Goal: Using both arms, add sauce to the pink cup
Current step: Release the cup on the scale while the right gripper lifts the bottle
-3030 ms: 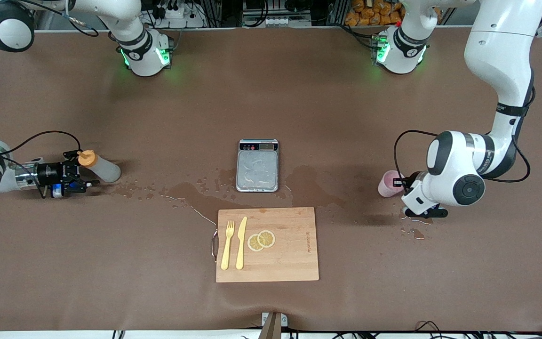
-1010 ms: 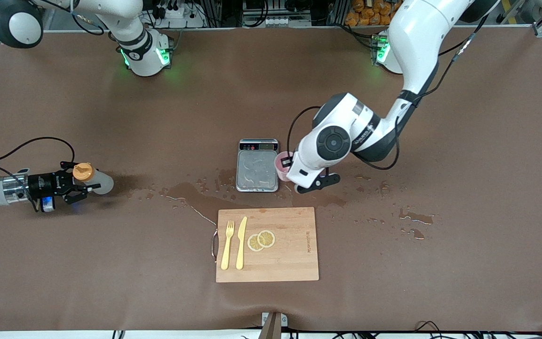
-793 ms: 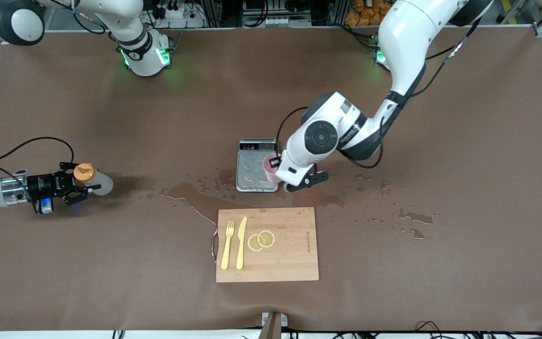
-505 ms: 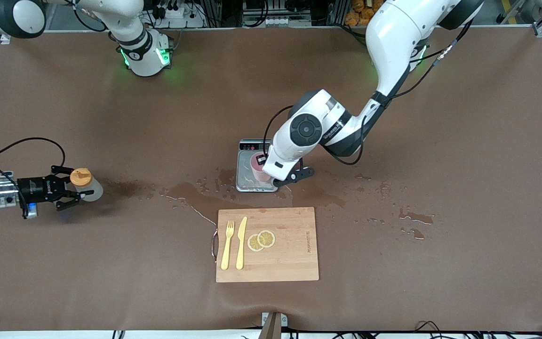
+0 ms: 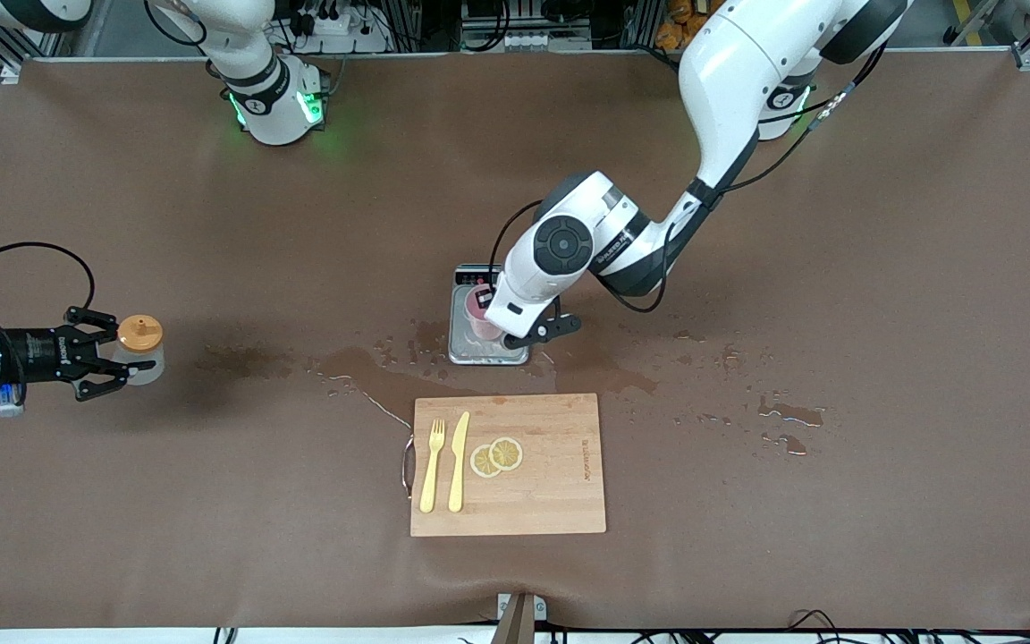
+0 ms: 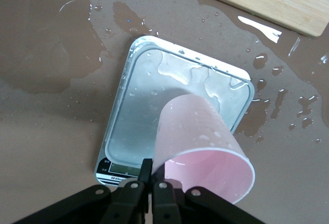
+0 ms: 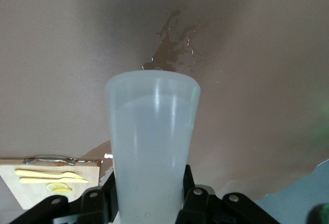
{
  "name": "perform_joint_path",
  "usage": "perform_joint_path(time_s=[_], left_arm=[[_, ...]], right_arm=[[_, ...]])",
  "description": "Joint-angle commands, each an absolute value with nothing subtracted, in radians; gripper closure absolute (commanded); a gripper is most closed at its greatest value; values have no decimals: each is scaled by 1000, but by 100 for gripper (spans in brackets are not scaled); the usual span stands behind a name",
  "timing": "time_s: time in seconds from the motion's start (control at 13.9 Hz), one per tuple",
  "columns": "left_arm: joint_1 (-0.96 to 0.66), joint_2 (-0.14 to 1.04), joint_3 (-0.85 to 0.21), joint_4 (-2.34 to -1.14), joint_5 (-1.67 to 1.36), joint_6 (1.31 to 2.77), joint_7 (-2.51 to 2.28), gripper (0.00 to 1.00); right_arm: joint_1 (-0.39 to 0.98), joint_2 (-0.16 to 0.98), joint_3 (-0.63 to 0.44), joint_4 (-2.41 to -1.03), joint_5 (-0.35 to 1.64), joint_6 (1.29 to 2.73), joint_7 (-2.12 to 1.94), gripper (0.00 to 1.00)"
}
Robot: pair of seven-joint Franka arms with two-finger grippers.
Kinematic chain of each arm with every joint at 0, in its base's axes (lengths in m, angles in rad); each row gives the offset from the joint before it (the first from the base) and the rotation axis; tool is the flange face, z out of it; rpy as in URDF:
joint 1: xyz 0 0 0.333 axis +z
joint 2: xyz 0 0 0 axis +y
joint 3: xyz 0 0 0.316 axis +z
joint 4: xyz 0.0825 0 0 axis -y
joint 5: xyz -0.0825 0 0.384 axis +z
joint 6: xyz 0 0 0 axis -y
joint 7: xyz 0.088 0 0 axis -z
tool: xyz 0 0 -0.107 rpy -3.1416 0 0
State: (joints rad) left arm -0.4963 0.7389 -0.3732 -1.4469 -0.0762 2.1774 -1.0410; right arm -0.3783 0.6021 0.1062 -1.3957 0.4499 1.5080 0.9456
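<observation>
Brown wet table [image 5: 747,537]; left gripper [image 5: 490,324] pinches the pink cup [image 5: 479,313] over the scale [image 5: 470,349]; right gripper [image 5: 95,356], near the right arm's end from the scale, clamps the sauce [image 5: 139,344] aloft

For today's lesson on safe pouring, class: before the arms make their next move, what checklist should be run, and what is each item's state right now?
1. Left gripper shut on the cup: ok.
2. Cup over the scale: ok, though whether it rests on the scale, cannot tell.
3. Cup upright: cannot tell; in the left wrist view it looks tilted.
4. Right gripper shut on the bottle: ok.
5. Bottle above the cup: not ok; it is up over the right arm's end of the table.
6. Dry work area: not ok; puddles lie beside the scale, and drops on it.
</observation>
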Motion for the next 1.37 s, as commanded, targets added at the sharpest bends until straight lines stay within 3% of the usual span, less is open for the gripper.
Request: perform_joint_path(time_s=[0.0,0.14,0.22,0.29,0.36,0.87,1.3], left_arm=[[-511,744,-364,-1428,-86,2177,-1049,100],[-514,746,-364,-1428,-87,2177,-1049,100],[-515,746,-364,-1428,-89,2177,-1054,67],[-515,746,-364,-1428,-87,2177,-1051,13],[-525,747,-362,-1430,-75,2177,-1048,0],[-506,707,-354,-1425,-74,2177,-1048,0],[-437,597,-337,-1431,40,2111,-1043,0]], right_arm=[[-324,561,97,-1420,414,1535,1015,52],[-304,552,98,-1420,405,1536,1073,51],[-284,545,97,-1422,391,1536,1087,51],[-273,542,97,-1422,390,1534,1112,51],[-261,538,100,-1422,390,1535,1158,51],[-108,531,97,-1424,359,1598,1445,50],[3,532,97,-1422,290,1638,1673,49]])
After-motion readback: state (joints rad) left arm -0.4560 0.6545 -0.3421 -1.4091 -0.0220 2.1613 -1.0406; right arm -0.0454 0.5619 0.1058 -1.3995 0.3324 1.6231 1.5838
